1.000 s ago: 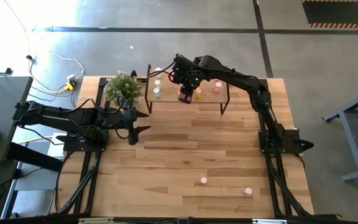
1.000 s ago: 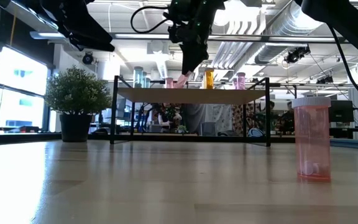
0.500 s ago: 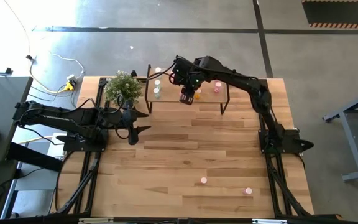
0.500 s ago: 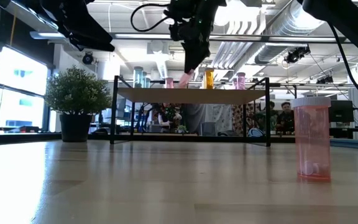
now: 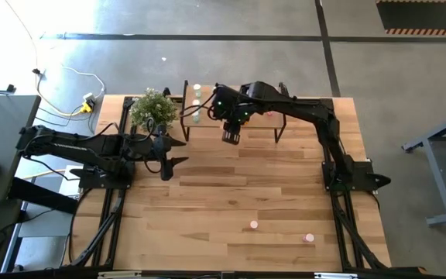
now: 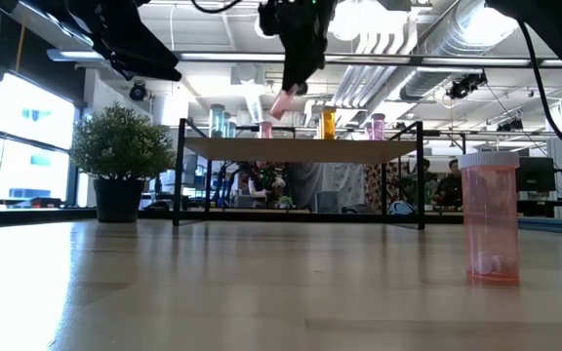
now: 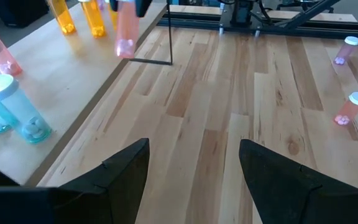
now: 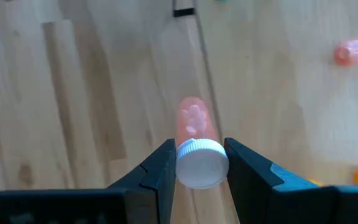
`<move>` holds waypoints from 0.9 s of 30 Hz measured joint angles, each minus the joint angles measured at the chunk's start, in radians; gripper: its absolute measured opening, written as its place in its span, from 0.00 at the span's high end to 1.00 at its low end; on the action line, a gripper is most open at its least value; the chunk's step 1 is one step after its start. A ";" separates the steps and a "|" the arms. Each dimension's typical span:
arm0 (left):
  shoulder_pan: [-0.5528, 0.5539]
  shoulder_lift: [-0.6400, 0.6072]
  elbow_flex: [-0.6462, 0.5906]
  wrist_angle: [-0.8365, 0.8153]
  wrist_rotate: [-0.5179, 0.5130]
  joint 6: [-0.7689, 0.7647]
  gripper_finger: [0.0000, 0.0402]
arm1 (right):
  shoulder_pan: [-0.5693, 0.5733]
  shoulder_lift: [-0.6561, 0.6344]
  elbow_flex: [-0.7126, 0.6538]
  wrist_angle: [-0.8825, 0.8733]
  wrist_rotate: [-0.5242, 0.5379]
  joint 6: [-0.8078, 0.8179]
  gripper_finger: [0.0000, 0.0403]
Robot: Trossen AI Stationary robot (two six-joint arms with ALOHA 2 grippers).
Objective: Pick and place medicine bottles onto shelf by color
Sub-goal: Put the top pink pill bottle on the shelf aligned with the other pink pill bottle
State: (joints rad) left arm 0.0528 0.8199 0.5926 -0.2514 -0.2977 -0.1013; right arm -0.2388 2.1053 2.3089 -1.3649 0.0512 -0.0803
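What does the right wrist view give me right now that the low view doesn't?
Only the right wrist view: the right gripper shut on the white cap of a pink bottle, pills visible inside it, and the shelf's front edge passing under it.

Only the low view: the shelf side-on with bottles standing on top, the potted plant beside it, and a spare pink bottle upright on the table nearby.

Both: the held pink bottle, hanging clear above the shelf top, not yet set down.

Grey concrete floor (image 5: 207, 19) surrounds my bench (image 5: 231, 194); bright windows (image 6: 8, 136) and ceiling ducts (image 6: 418, 39) lie beyond.
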 joint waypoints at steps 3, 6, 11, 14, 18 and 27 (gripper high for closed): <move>0.000 0.028 0.000 0.049 0.016 0.021 0.40 | 0.023 -0.002 0.000 -0.002 -0.029 0.024 0.72; 0.000 0.067 0.000 0.121 0.023 0.034 0.40 | 0.046 -0.001 0.000 -0.005 -0.073 0.031 0.72; -0.001 0.132 0.000 0.204 0.026 0.024 0.40 | 0.091 -0.001 0.000 -0.004 -0.090 0.039 0.72; -0.001 0.178 0.000 0.267 0.026 -0.002 0.40 | 0.112 -0.001 0.000 -0.004 -0.117 0.038 0.72; -0.001 0.241 0.000 0.363 0.026 -0.012 0.40 | 0.133 -0.001 0.000 0.004 -0.134 0.039 0.72; -0.005 0.340 0.000 0.472 0.036 -0.030 0.40 | 0.151 0.000 0.000 0.033 -0.187 0.039 0.72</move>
State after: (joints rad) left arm 0.0474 1.1597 0.5924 0.2208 -0.2617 -0.1313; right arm -0.0878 2.1052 2.3089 -1.3322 -0.1361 -0.0413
